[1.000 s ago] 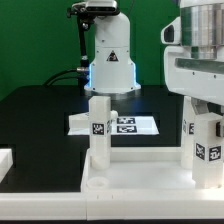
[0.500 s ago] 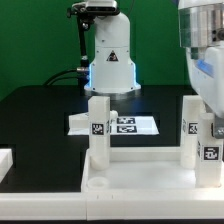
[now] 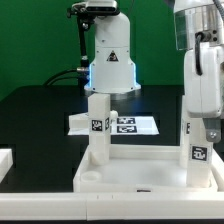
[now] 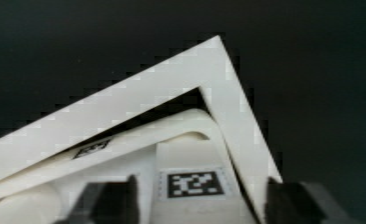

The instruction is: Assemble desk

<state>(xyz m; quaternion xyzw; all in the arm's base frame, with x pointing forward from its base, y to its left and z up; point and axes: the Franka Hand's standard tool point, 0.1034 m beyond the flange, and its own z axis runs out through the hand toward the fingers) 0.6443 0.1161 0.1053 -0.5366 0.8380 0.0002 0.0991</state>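
Since the earlier frame, arm and right-hand white square plastic leg [image 3: 199,133] have shifted slightly sideways in the white rimmed desk panel [image 3: 135,178], left leg [image 3: 97,125] upright. Gripper [image 4: 203,200] straddles the leg, fingers easing apart; grasp uncertain. Rigid, light, smooth: grip flat sides

Exterior light: bright, even, soft shadows on the black counter [image 3: 30,110].
Glow: blue at the robot base [image 3: 110,70].
Wrist sharpness: soft, grainy; end effector [image 4: 201,203] fingers blurred.

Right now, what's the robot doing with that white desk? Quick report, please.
Gripper straddling a tagged leg, grip unclear. Three legs upright on the desk panel. Nothing blocking.
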